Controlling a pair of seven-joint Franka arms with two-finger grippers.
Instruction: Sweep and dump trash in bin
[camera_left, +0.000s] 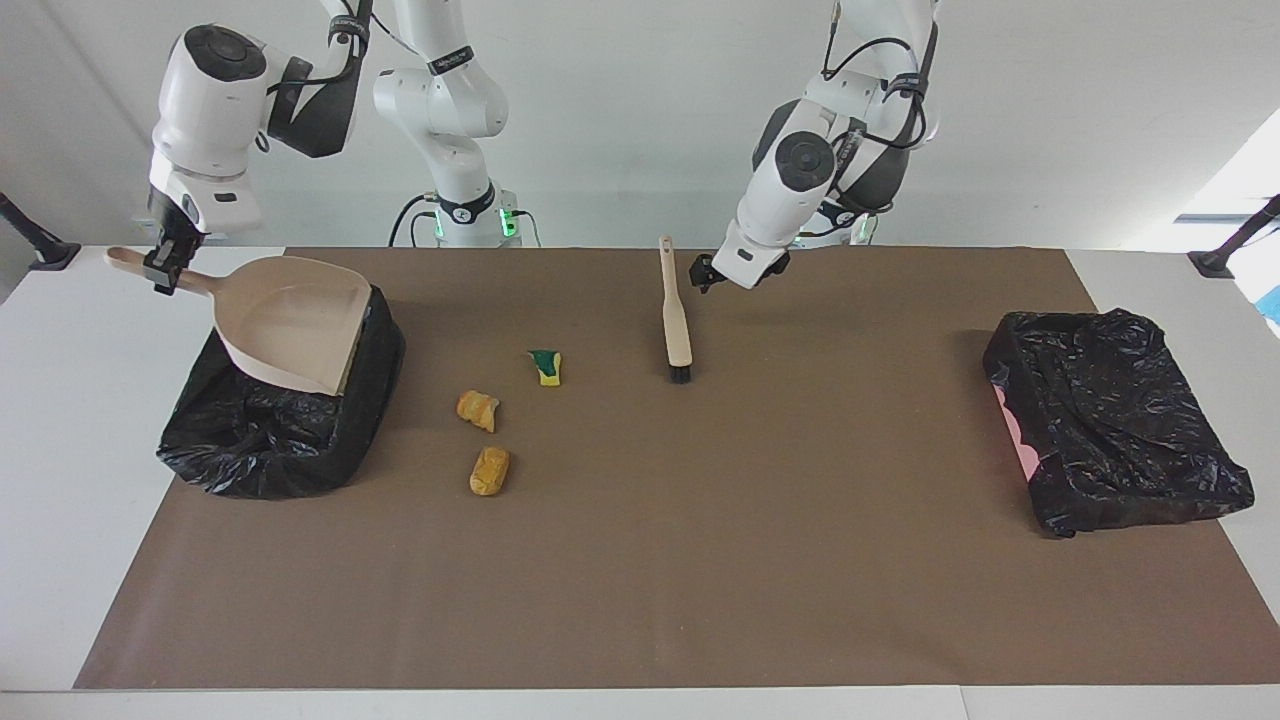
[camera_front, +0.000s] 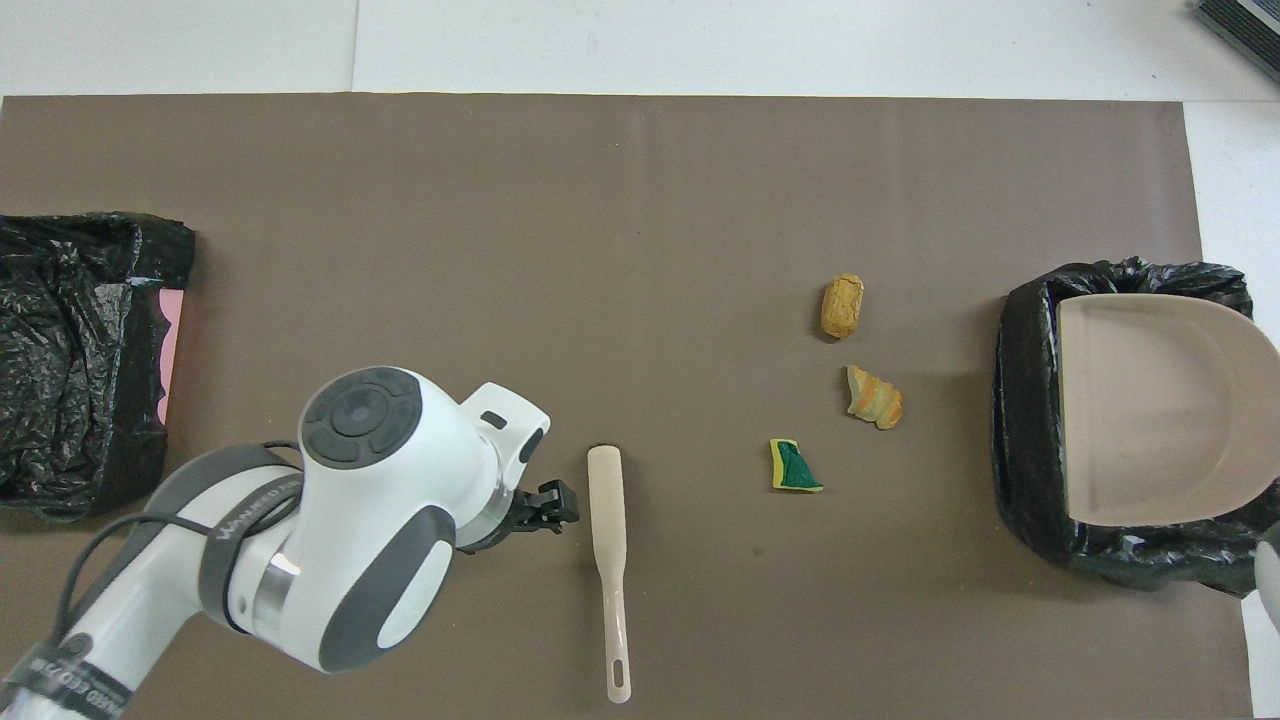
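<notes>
Trash (camera_left: 488, 440) lies toward my right arm's end; my open, empty left gripper (camera_left: 703, 275) hangs beside the brush (camera_left: 676, 315), right gripper (camera_left: 165, 270) shut on the dustpan (camera_left: 285, 320)

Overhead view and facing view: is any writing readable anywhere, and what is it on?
"WANFEED", partly readable: on the black band round the left arm, overhead view.
Lettering on the arm bands in the facing view: too small to read.
No other text shows.
</notes>
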